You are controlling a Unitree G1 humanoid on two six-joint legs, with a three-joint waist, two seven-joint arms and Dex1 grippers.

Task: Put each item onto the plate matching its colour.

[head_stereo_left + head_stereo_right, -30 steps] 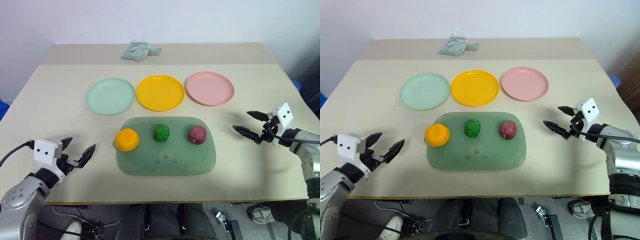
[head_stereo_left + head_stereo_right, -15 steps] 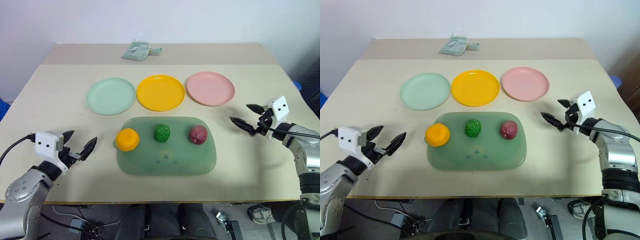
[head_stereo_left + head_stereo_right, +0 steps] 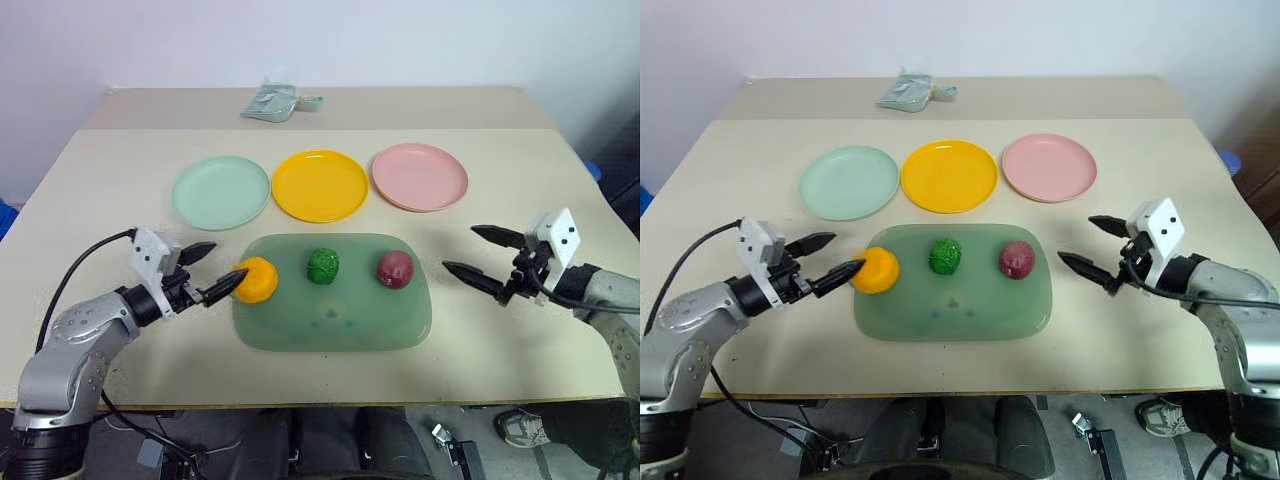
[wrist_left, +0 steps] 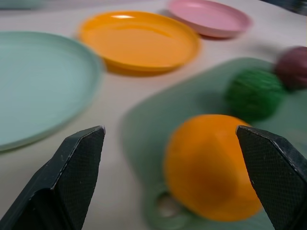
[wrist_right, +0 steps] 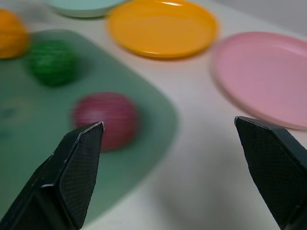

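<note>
Green tray: holds orange-yellow, bumpy green and maroon items
Plates: mint, yellow, pink, bare, beyond tray
My left gripper: wide, fingertip at orange-yellow item
My right gripper: wide, right of tray

Bright, even overhead light casts soft shadows; head views are sharp, while wrist views blur beyond the fingertips.
</note>
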